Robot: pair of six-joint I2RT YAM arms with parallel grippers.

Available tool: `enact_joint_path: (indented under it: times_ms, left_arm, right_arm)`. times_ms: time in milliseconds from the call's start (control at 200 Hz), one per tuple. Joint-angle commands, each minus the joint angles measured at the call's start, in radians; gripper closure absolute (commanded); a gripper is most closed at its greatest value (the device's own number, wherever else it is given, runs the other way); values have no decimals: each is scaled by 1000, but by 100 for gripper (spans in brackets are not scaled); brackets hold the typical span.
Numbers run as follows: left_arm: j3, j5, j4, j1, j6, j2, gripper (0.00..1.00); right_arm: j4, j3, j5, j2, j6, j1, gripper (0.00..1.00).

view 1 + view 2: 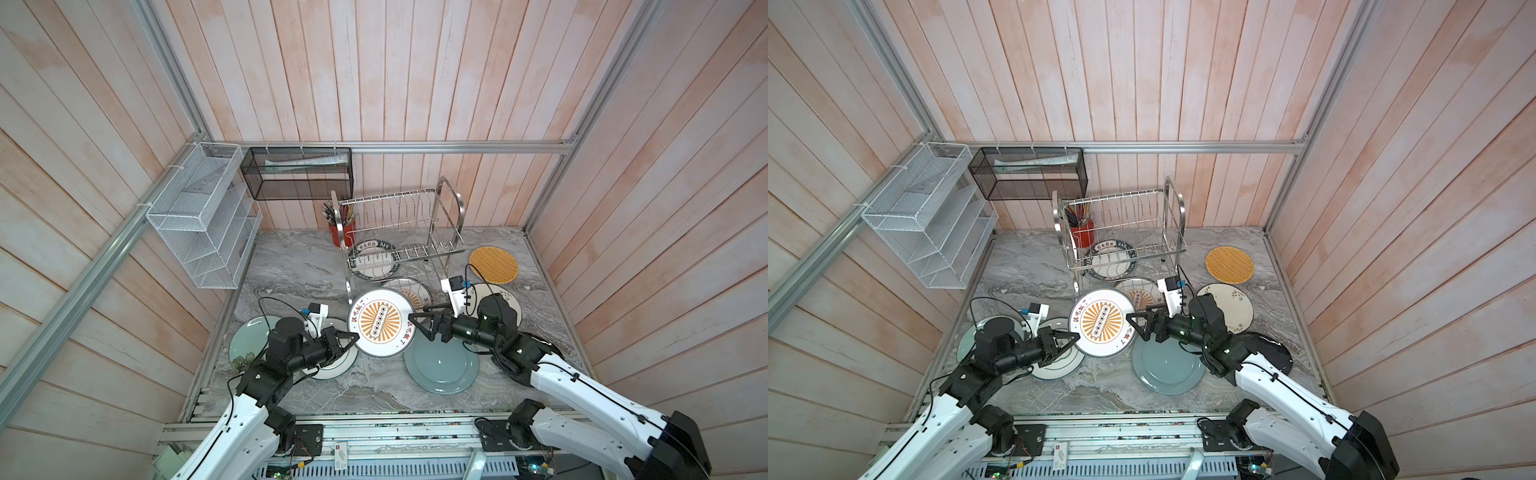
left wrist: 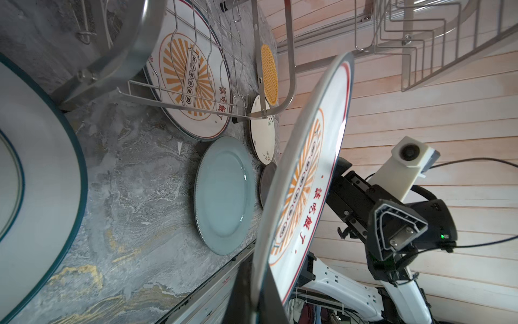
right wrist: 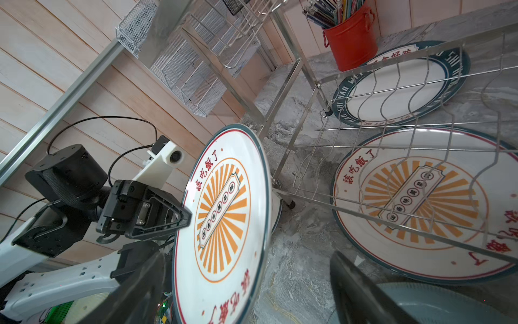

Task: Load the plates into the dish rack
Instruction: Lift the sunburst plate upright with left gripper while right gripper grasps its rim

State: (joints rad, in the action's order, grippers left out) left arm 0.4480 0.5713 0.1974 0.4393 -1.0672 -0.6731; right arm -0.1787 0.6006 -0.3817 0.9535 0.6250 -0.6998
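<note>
Blue-grey plate (image 1: 440, 365) lies flat, nearest. Left gripper (image 1: 352, 336) clamped on rim of sunburst plate (image 1: 380, 322), lifted and tilted, red "該吃飯了" printed on it. Right gripper (image 1: 417, 315) spread wide astride opposite rim. Behind, twin plate (image 1: 409, 291) and "HAO"-lettered plate (image 1: 378, 272) lie under dish rack (image 1: 407, 232).

Bright, even light from overhead, so there's hardly any shadow on the table (image 1: 316, 270), just a soft sheen on the blue-grey plate (image 1: 441, 365). Both top views keep the wall planks (image 1: 62, 208) straight at the edges. In the left wrist view the closest bit of the dish rack (image 2: 117, 36) is blurry.
</note>
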Motion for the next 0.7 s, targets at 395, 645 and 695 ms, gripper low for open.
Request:
enact_joint_path:
  times_ms: [395, 645, 695]
  left_arm:
    - [44, -57, -248, 42, -14, -103, 100]
    - [36, -50, -263, 44, -17, -99, 100]
    - [37, -51, -262, 43, -16, -99, 100]
  right_arm:
    - [1, -44, 90, -29, 88, -7, 39]
    - [-58, -42, 45, 16, 108, -7, 56]
    - [-70, -42, 41, 19, 117, -7, 60]
